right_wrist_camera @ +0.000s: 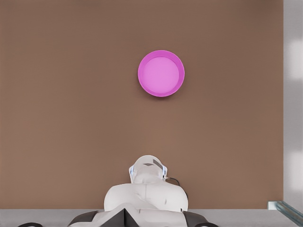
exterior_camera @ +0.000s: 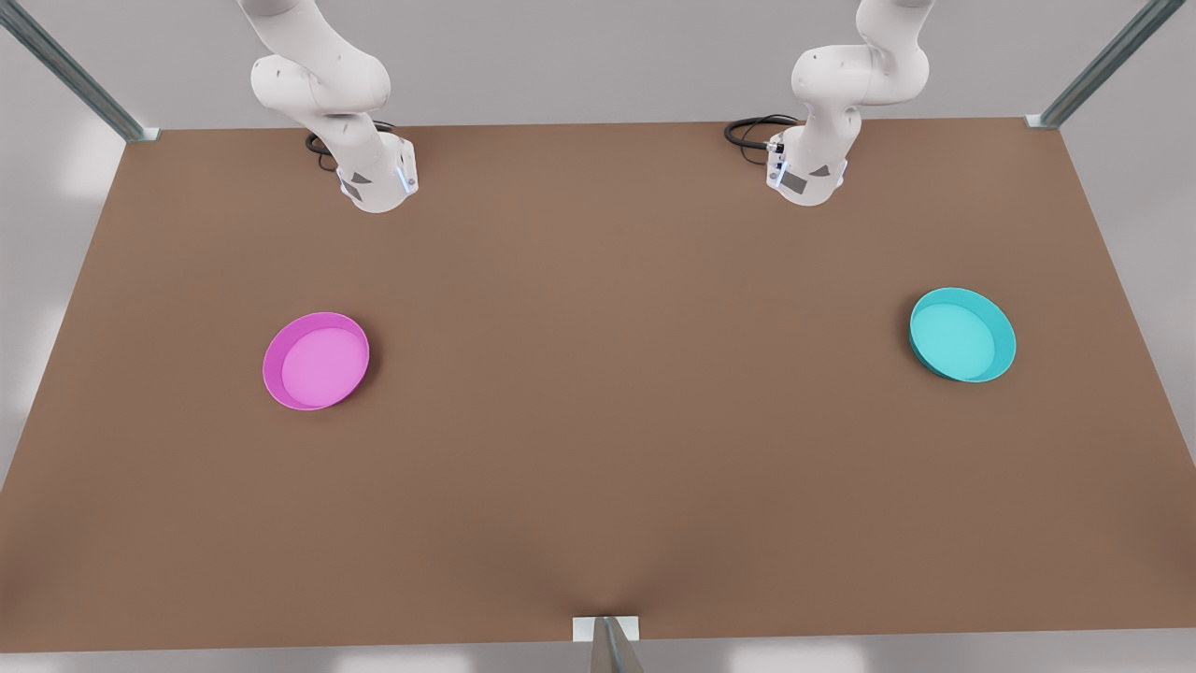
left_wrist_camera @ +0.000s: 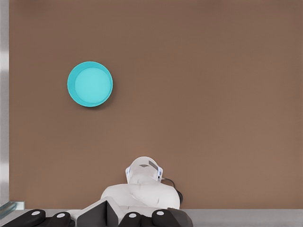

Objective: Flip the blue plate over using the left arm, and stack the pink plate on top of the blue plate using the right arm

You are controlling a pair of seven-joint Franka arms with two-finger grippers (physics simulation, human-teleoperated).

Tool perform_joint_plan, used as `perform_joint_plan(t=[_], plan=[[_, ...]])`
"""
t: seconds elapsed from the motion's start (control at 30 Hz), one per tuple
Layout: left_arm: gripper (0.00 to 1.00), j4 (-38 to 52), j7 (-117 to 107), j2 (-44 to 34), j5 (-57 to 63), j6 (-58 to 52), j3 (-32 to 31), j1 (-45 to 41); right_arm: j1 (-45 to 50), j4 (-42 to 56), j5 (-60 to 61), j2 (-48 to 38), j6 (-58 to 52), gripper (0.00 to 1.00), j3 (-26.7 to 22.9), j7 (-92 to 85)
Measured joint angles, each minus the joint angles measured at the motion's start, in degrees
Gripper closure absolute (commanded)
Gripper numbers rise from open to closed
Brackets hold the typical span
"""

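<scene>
The blue plate (exterior_camera: pixel 963 335) and pink plate (exterior_camera: pixel 316 361) lay rim-up, well apart on the table (exterior_camera: pixel 598 449). Both arms waited raised behind them; their fingers' state I couldn't tell.

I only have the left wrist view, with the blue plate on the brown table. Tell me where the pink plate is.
Observer: The pink plate lies on the table at the front view's left, far apart from the blue plate at that view's right.
Operator: Give me its orientation.
Observer: Open side up. The right wrist view looks down on its lighter inside, ringed by the rim.
Operator: Now place the right arm for me.
Observer: The right arm stands at the table's far edge on the front view's left, behind the pink plate.
</scene>
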Motion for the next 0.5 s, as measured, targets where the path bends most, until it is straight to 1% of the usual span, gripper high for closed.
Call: perform_joint_plan(t=[0.03,0.07,0.1,0.13,0.17,0.2,0.23,0.27,0.33,0.4,0.5], plan=[[0.0,-13.2,-2.3,-10.5,-1.7,5.8,14.9,-6.8,0.0,-5.8,0.5,-0.2,5.9,0.0,-0.6,-1.8],[0.0,-17.6,10.9,-15.8,-4.0,4.5,35.1,-23.0,-1.3,-3.4,0.6,2.2,8.1,0.0,-0.7,-1.8],[0.0,-15.5,17.6,-15.4,-6.0,2.3,44.9,-31.0,-3.0,-2.3,0.7,4.2,10.4,0.0,-0.8,-1.9],[0.0,-13.7,17.9,-15.0,-7.2,2.3,42.0,-31.2,-5.4,-2.1,0.8,4.4,11.1,0.0,-0.8,-2.0],[0.0,-11.9,18.2,-11.8,-7.7,1.7,39.8,-35.8,-8.6,-1.1,1.0,5.3,11.2,0.0,-0.8,-2.2],[0.0,-4.2,18.3,-4.8,-7.8,-1.8,38.5,-41.3,-12.3,2.8,1.4,9.1,10.8,0.0,-0.8,-2.3],[0.0,2.7,19.3,0.1,-7.2,-5.7,39.2,-44.4,-14.5,10.3,1.5,15.5,10.6,0.0,-0.9,-2.3],[0.0,5.8,19.5,2.5,-6.4,-6.6,41.7,-42.0,-13.2,15.9,1.4,19.2,9.3,0.0,-0.7,-2.3],[0.0,6.1,19.9,3.7,-5.4,-6.1,42.1,-43.2,-13.5,16.1,1.3,19.4,9.0,0.0,-0.7,-2.6],[0.0,6.1,24.0,3.6,-4.6,-6.0,42.1,-42.6,-13.4,16.0,1.4,19.4,9.0,0.0,-0.6,-2.5],[0.0,6.0,24.5,2.6,-4.0,-4.5,41.7,-42.4,-13.1,16.0,1.3,19.3,8.8,0.0,-0.6,-2.4]])
